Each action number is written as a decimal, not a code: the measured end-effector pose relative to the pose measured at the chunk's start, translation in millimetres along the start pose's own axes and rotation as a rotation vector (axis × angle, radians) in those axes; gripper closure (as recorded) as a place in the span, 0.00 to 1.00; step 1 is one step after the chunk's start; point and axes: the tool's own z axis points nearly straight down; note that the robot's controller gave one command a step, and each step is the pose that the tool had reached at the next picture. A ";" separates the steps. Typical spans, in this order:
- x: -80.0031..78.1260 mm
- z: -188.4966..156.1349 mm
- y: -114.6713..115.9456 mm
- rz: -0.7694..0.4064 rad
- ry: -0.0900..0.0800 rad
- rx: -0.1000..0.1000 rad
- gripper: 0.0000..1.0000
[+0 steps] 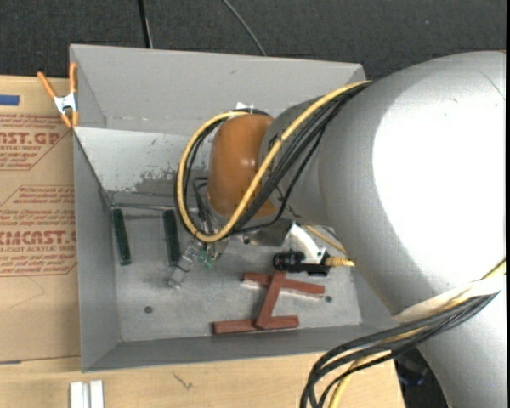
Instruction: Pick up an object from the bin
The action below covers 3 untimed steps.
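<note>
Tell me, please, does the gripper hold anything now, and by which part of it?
It cannot be told. The gripper is down beside a dark green bar, and the orange cover and cables hide its tip.

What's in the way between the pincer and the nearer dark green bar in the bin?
Nothing visible. The pincer sits just past the lower end of the right-hand dark green bar, with only bare bin floor between. The red-brown sticks lie off to the view's right.
</note>
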 end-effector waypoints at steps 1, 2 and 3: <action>0.0 0.0 0.0 0.000 0.000 0.000 0.00; -7.0 8.8 39.0 0.145 -0.002 -0.001 1.00; -7.0 8.9 39.0 0.146 -0.002 -0.001 1.00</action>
